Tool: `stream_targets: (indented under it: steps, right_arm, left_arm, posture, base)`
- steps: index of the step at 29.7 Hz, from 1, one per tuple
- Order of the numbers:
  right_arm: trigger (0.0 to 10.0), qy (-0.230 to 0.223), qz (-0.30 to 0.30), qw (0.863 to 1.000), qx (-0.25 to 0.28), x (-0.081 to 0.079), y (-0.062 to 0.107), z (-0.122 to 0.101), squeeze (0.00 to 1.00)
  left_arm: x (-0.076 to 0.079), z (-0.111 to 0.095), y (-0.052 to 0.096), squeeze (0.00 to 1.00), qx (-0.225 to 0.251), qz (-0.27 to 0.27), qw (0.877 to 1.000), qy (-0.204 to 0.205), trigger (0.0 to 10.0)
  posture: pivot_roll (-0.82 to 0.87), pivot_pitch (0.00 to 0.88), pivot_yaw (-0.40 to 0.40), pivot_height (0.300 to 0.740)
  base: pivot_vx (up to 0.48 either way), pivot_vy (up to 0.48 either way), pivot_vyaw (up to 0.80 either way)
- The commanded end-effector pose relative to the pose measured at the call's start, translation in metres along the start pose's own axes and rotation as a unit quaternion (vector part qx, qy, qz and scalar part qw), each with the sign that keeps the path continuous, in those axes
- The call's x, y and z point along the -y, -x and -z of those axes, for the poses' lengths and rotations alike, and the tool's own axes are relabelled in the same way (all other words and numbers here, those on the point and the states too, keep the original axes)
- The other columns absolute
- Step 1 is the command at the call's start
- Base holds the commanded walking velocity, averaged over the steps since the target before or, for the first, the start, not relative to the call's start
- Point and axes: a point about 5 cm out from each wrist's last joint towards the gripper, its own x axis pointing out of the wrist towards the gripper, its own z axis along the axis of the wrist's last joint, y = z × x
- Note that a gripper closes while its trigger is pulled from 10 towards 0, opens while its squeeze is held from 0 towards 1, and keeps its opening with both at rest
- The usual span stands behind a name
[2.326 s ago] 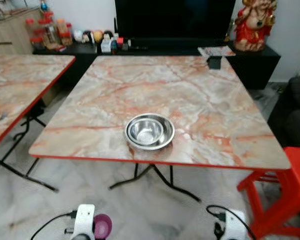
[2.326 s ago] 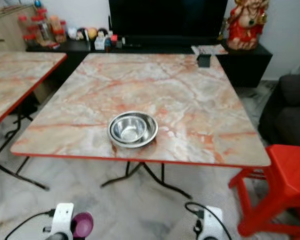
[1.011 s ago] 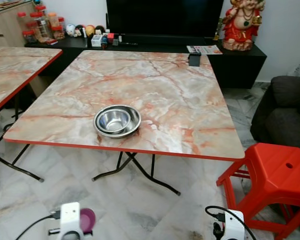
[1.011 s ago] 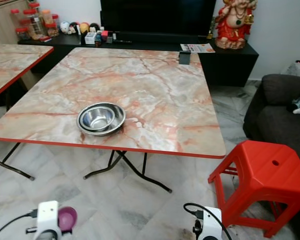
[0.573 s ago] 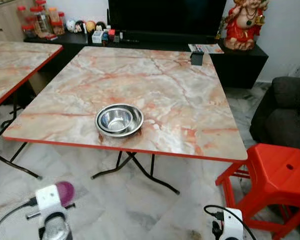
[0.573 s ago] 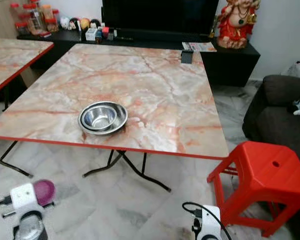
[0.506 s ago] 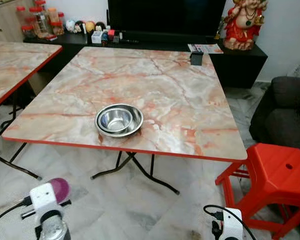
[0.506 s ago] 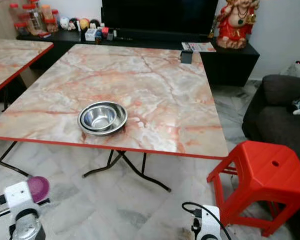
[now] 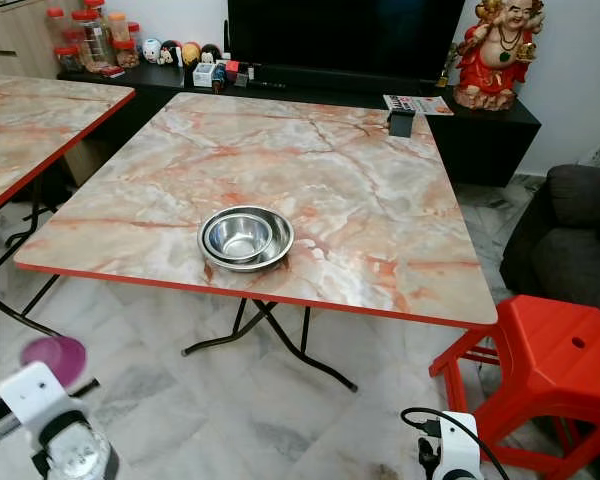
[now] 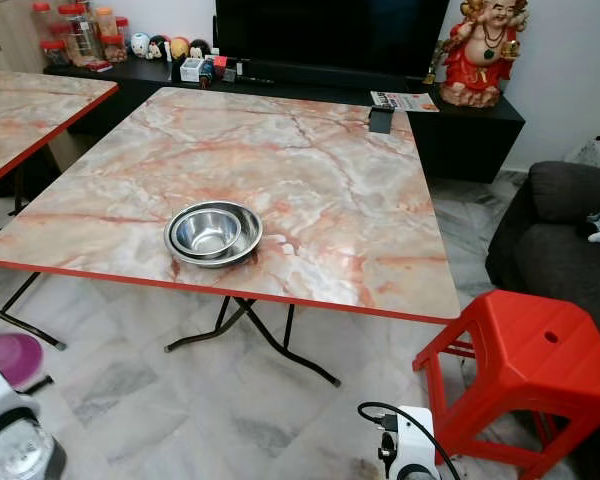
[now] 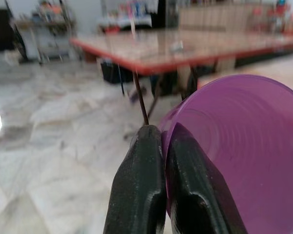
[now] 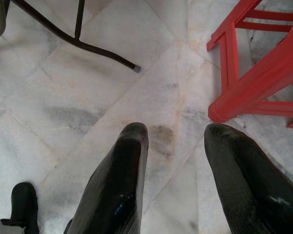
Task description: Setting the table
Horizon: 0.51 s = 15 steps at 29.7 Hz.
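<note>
Purple cup (image 11: 239, 161) is pinched by its rim between the fingers of the left gripper (image 11: 163, 170), held a little above counter height over the marble floor (image 9: 170, 410) at the robot's left side, short of the counter (image 9: 310, 170). In the left eye view the cup shows as a purple disc (image 9: 53, 356) just past the white wrist, with its mouth turned sideways, not upright.

The counter lies ahead and to the right of that gripper, and a little lower; its near red edge runs across the view. A pair of nested steel bowls (image 9: 246, 238) sits near the middle of that near edge, with bare top on either side. The left arm is the nearer one to the near left corner, so the cup would likely go forward over the edge there, turned mouth-up before it is set down beside the bowls.

The right gripper (image 12: 178, 165) hangs idle with its fingers spread and nothing between them, over the floor next to a red stool (image 9: 560, 370) off the counter's near right corner.
</note>
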Motion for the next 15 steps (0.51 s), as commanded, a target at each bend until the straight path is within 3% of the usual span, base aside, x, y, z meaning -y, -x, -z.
stream_targets:
  steps: [1, 4, 7, 8, 9, 12, 14, 15]
  right_arm:
    - [10.0, 0.0, -0.001, 1.0, 0.001, -0.001, -0.001, -0.002, 0.0]
    - [10.0, -0.002, -0.002, 1.0, 0.002, -0.002, -0.001, -0.002, 0.0]
    - [10.0, -0.004, -0.001, 1.0, 0.002, -0.002, -0.001, -0.002, 0.0]
    - [10.0, -0.006, 0.0, 1.0, 0.002, -0.002, -0.001, -0.002, 0.0]
    - [10.0, -0.006, 0.0, 1.0, 0.002, -0.002, -0.001, -0.001, 0.0]
    - [10.0, -0.006, 0.004, 1.0, -0.001, 0.001, 0.001, 0.002, 0.0]
    - [10.0, -0.006, 0.005, 1.0, -0.003, 0.002, 0.001, 0.003, 0.0]
    - [10.0, -0.005, 0.005, 1.0, -0.003, 0.002, 0.001, 0.003, 0.0]
  left_arm:
    - [0.007, -0.014, -0.009, 0.0, 0.019, 0.002, 1.0, 0.014, 10.0]
    - [0.026, -0.039, -0.022, 0.0, 0.053, 0.04, 0.997, 0.044, 10.0]
    - [0.04, -0.052, -0.025, 0.0, 0.067, 0.076, 0.993, 0.054, 10.0]
    - [0.054, -0.063, -0.029, 0.0, 0.069, 0.109, 0.989, 0.07, 10.0]
    - [0.059, -0.067, -0.03, 0.0, 0.069, 0.121, 0.987, 0.079, 10.0]
    - [0.097, -0.084, -0.034, 0.0, 0.047, 0.225, 0.968, 0.101, 10.0]
    - [0.11, -0.087, -0.033, 0.0, 0.035, 0.253, 0.962, 0.093, 10.0]
    - [0.12, -0.09, -0.032, 0.0, 0.02, 0.274, 0.955, 0.109, 10.0]
  posture:
    - [0.05, 0.0, -0.075, 0.74]
    - [0.03, 0.0, -0.066, 0.74]
    - [0.02, 0.0, -0.058, 0.74]
    - [0.02, 0.0, -0.055, 0.74]
    - [0.02, 0.0, -0.054, 0.74]
    - [0.02, 0.0, -0.052, 0.74]
    - [0.02, 0.0, -0.052, 0.74]
    - [0.01, 0.0, -0.047, 0.74]
  base:
    - [0.0, 0.0, 0.0]
    - [0.0, 0.0, 0.0]
    - [0.0, 0.0, 0.0]
    - [0.0, 0.0, 0.0]
    - [0.0, 0.0, 0.0]
    - [0.0, 0.0, 0.0]
    - [0.0, 0.0, 0.0]
    - [0.0, 0.0, 0.0]
